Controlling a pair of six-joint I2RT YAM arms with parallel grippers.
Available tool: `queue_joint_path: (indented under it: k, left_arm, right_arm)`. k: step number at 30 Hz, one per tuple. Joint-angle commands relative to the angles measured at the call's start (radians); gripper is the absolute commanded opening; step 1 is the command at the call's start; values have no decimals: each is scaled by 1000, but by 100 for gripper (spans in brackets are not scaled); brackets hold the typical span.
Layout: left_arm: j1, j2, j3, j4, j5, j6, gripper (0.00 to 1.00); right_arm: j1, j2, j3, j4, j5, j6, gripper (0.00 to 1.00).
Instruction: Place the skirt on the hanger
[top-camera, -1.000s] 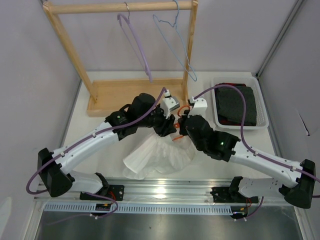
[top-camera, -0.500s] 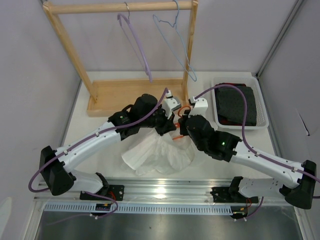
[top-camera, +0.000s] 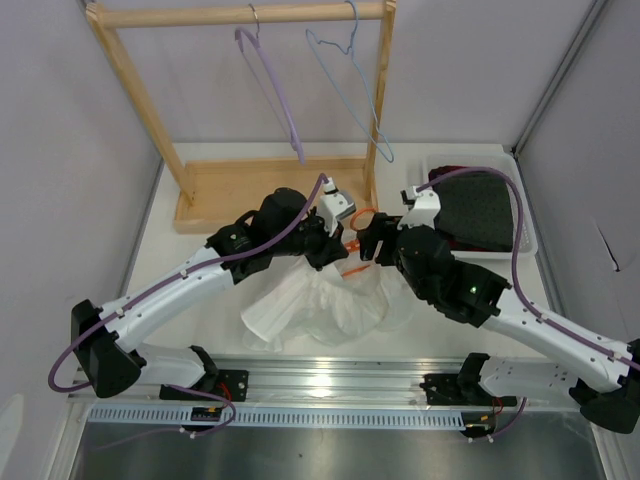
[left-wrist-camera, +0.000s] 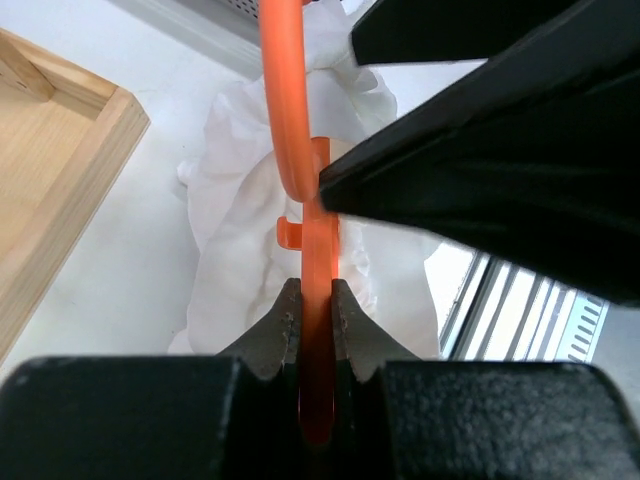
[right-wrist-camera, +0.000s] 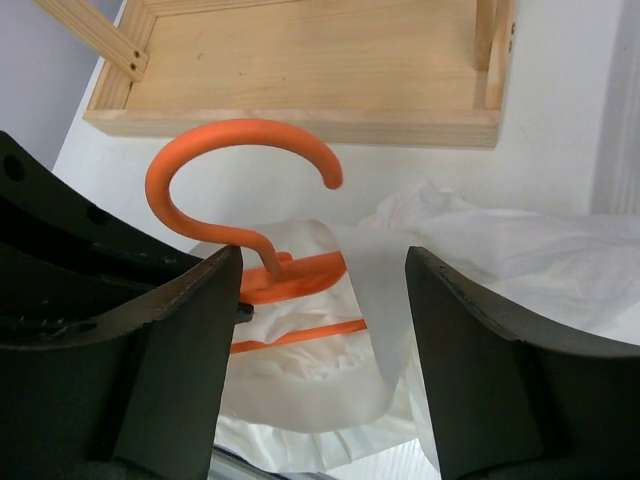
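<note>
- Change from a second ago: the right gripper (top-camera: 366, 238) was pinched shut by the hanger (top-camera: 362, 213); its fingers now stand wide apart and grip nothing.
- The right arm has swung right, and its forearm now overlaps the near-left of the tray (top-camera: 527, 238) holding the dark cloth (top-camera: 480, 205).
- The left gripper (left-wrist-camera: 315, 300) has just closed, clamped tight on the hanger's orange stem.
- The skirt (top-camera: 320, 305) has bunched slightly more beneath both wrists and lies on the table (top-camera: 200, 250).
- Hanger location: mid-table, above the skirt, between the two grippers.
- Orientation: the hook points away from the arm bases toward the wooden rack (top-camera: 250, 190), with its open end to the right in the right wrist view.
- Long axis: the stem runs near to far, while the shoulder bars run crosswise and are partly under fabric.
</note>
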Motion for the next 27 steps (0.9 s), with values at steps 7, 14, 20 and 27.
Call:
queue_joint_path:
  k: [7, 14, 20, 27]
  left_arm:
    - [33, -53, -23, -60, 19, -58, 0]
    - [50, -74, -11, -69, 37, -75, 0]
    - [51, -90, -5, -67, 52, -83, 0]
    - [51, -93, 7, -81, 60, -83, 0]
  right_arm:
    - [-80, -133, -17, 1, 76, 37, 63]
    - [-109, -151, -66, 9, 2, 30, 59]
    - [-109, -117, -97, 3, -88, 33, 69]
    - [-109, -49, -103, 12, -125, 39, 66]
